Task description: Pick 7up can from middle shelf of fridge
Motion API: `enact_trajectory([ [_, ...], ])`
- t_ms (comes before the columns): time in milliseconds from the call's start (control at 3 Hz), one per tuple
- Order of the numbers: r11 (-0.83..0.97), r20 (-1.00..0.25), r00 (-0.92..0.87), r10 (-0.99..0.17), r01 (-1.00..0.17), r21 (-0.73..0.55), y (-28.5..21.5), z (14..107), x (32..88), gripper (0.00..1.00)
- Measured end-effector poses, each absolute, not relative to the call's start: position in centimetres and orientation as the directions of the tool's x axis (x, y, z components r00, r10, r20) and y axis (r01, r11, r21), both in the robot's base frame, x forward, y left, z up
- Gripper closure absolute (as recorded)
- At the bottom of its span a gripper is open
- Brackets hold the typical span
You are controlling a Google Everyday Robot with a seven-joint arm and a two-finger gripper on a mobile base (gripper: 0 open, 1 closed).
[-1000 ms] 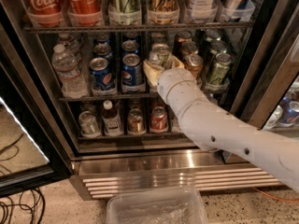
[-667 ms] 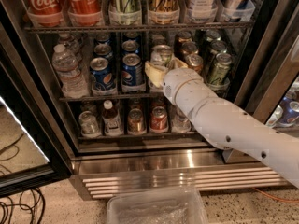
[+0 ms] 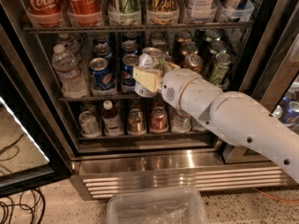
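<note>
The 7up can (image 3: 150, 59), pale with a silver top, is held up in my gripper at the front of the middle shelf (image 3: 74, 97) of the fridge (image 3: 154, 164), just right of the Pepsi cans (image 3: 100, 73). My gripper (image 3: 148, 77) is at the can, with a cream finger (image 3: 145, 80) across its front and the other side hidden behind it. The fingers look closed on the can. My white arm runs in from the lower right and hides the shelf part behind it.
A water bottle (image 3: 67, 71) stands at the shelf's left, olive-green cans (image 3: 218, 66) at its right. Coca-Cola cans (image 3: 42, 1) stand on the rack above, small cans and bottles below. The open glass door (image 3: 18, 139) is at left. A clear plastic bin (image 3: 156, 209) sits on the floor.
My gripper and the 7up can have shifted a little to the left and toward the camera; the arm has swung with them.
</note>
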State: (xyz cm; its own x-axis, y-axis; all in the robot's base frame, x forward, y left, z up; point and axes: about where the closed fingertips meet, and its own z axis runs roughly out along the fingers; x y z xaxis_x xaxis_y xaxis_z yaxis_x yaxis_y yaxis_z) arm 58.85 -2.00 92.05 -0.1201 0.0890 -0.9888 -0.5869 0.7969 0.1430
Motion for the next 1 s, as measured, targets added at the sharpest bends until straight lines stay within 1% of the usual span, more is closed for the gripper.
enact_trajectory([
  [333,0.700,-0.978,-0.183,0.102,-0.685,0.201,0.47,92.27,56.04,1.00],
  [1000,0.676,-0.976,-0.199,0.083,-0.709,0.202,1.30,91.90,55.30,1.00],
])
